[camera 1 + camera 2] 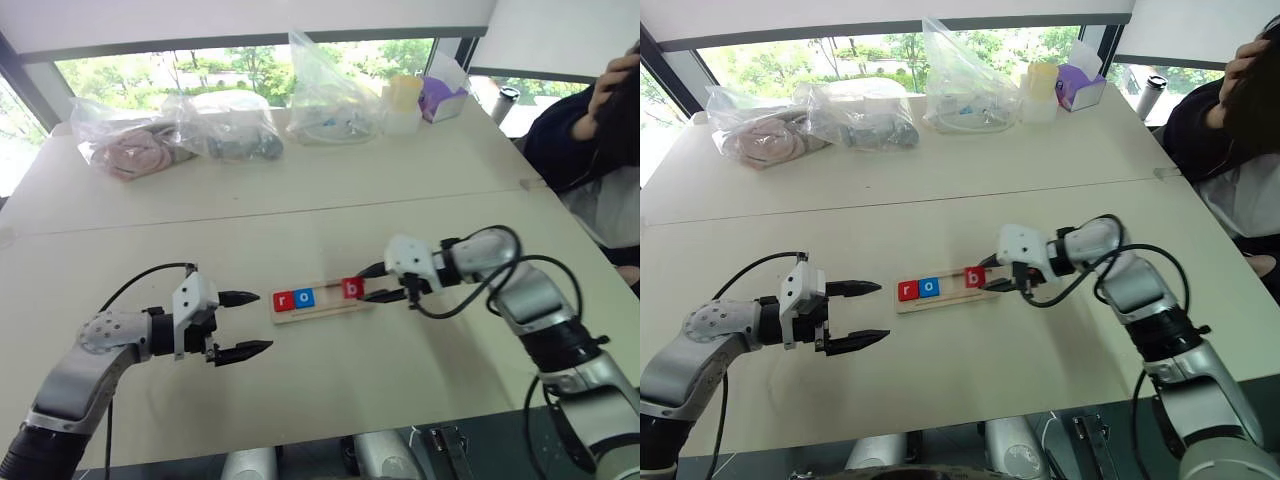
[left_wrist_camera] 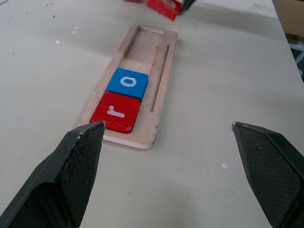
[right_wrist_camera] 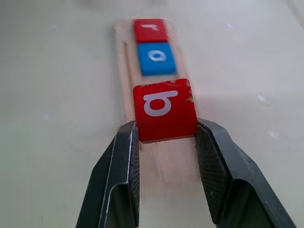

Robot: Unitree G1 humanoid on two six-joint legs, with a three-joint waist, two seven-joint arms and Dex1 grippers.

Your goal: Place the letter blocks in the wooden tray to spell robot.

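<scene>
Two letter blocks lie in the wooden tray (image 1: 318, 308), side by side at its left end: a red "r" block (image 1: 283, 299) outermost and a blue "o" block (image 1: 304, 297) touching it on the inner side; the rest of the tray's slot beyond them is bare wood; a third tile, the red "b" block (image 3: 164, 110), is pinched between the two fingers of the right gripper (image 3: 166, 142), held above the tray's right end and tilted; the left gripper (image 1: 240, 325) hangs just off the tray's left end, its fingers spread wide and holding nothing; clear plastic bags (image 1: 180, 130) sit well beyond the tray, along the far edge of the table (image 1: 330, 180).
</scene>
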